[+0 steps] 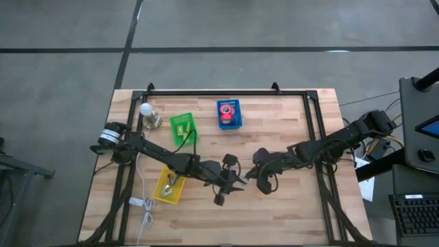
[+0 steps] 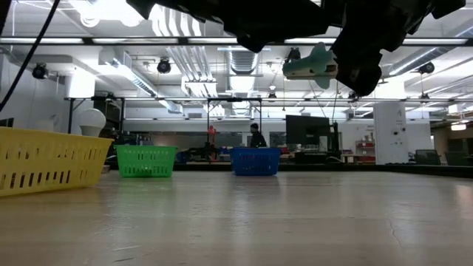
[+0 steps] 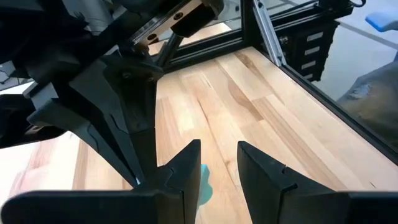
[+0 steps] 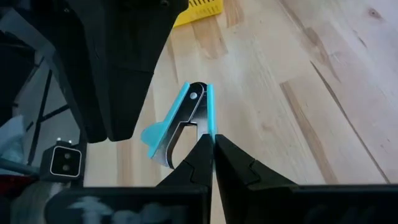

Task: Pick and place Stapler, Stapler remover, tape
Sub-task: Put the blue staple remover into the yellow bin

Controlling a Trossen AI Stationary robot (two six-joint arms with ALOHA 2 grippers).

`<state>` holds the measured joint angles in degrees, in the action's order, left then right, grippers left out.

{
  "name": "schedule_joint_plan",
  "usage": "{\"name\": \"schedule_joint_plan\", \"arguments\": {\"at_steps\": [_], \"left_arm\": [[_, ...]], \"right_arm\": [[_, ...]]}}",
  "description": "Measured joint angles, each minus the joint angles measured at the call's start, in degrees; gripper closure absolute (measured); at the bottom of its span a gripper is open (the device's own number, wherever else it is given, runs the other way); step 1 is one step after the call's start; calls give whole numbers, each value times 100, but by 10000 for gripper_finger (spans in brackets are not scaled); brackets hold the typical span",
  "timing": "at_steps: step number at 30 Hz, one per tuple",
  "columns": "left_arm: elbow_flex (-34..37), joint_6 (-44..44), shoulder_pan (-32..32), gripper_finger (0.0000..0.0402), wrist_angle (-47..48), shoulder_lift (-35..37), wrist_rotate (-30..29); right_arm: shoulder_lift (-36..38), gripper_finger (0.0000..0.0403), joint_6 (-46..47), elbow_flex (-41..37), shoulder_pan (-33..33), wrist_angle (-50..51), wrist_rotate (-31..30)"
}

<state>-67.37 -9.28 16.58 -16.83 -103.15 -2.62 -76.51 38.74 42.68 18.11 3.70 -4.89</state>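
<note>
The staple remover (image 4: pixel 180 124) is light blue plastic with metal claws. It is up in the air over the table's middle, and the low view shows it (image 2: pixel 310 65) high above the tabletop. My right gripper (image 4: pixel 213 155) is shut on it, reaching in from the table's right (image 1: pixel 250 175). My left gripper (image 3: pixel 217 174) is open and reaches in from the left (image 1: pixel 232 182), right next to the remover; a bit of blue (image 3: pixel 205 185) shows by one of its fingers. Red tape (image 1: pixel 227 112) lies in the blue bin (image 1: pixel 238 123). Small staplers lie in the green bin. My right gripper pinches the staple remover between its two fingers on one blue plastic arm (image 4: pixel 209 121). The remover sticks out ahead of the fingertips, lifted clear of the table. Whether my left gripper's finger (image 3: pixel 186 171) touches the remover I cannot tell.
A yellow bin (image 1: pixel 164 194) sits near the left arm, a green bin (image 1: pixel 182 128) and the blue bin stand toward the far edge, and a white bulb-like object (image 1: pixel 147 113) is at far left. A white cable (image 1: pixel 144 206) runs along the left side. Bare wood lies toward the near and right edges.
</note>
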Motion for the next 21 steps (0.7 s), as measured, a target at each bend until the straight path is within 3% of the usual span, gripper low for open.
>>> {"name": "schedule_joint_plan", "arguments": {"at_steps": [21], "left_arm": [[13, -32, -11, 293, 199, 9, -143]], "right_arm": [[2, 394, 7, 92, 0, -124, 241]]}}
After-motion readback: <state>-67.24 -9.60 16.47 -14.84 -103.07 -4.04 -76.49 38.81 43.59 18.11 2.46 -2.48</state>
